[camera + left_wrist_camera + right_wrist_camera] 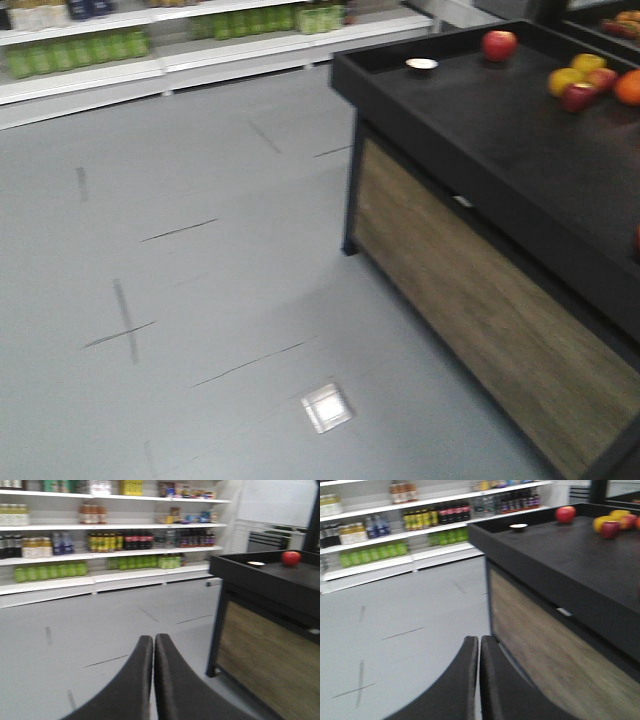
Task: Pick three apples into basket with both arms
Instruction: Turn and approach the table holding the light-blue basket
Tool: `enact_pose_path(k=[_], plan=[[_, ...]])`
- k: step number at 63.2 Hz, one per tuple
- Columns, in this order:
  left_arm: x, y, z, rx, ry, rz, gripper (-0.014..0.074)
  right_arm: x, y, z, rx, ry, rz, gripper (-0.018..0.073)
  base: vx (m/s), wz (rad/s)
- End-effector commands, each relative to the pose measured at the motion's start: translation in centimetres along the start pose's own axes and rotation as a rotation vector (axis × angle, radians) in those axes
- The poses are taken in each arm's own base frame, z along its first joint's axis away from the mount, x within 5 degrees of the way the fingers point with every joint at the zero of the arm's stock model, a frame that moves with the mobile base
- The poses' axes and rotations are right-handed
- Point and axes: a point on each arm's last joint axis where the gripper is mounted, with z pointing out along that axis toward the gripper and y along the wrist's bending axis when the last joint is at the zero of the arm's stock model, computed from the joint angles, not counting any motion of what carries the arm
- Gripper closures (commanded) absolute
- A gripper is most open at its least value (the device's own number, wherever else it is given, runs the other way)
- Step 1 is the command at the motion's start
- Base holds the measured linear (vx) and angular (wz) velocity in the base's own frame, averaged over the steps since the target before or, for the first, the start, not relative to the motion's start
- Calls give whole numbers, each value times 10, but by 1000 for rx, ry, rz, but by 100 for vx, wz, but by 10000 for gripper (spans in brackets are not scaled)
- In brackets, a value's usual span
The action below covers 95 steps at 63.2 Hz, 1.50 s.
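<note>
A red apple (pixel 499 44) sits alone at the far end of the black display table (pixel 480 130). It also shows in the left wrist view (pixel 291 558) and the right wrist view (pixel 565 514). Another red apple (pixel 579 96) lies in a fruit pile at the table's right, also seen in the right wrist view (pixel 610 529). The basket is out of view. My left gripper (pixel 153 639) is shut and empty above the floor. My right gripper (pixel 479 640) is shut and empty beside the table's wooden side. Neither gripper shows in the front view.
Yellow apples (pixel 565 79) and an orange (pixel 629 88) lie in the pile. A small white dish (pixel 421 65) sits near the table's far corner. Store shelves (pixel 150 60) with bottles line the back wall. Grey floor (pixel 200 300) with tape marks lies left of the table.
</note>
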Motion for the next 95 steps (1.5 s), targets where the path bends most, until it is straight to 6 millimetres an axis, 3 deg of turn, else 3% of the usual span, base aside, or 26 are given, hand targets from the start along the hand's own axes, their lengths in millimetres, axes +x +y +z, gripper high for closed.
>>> enact_pose_path(k=[1, 95], plan=[[0, 0, 1, 4, -62, -3, 603, -2, 0, 0, -1, -65, -12, 564, 15, -67], [0, 0, 1, 4, -62, -3, 603, -2, 0, 0, -1, -64, -12, 564, 11, -55]])
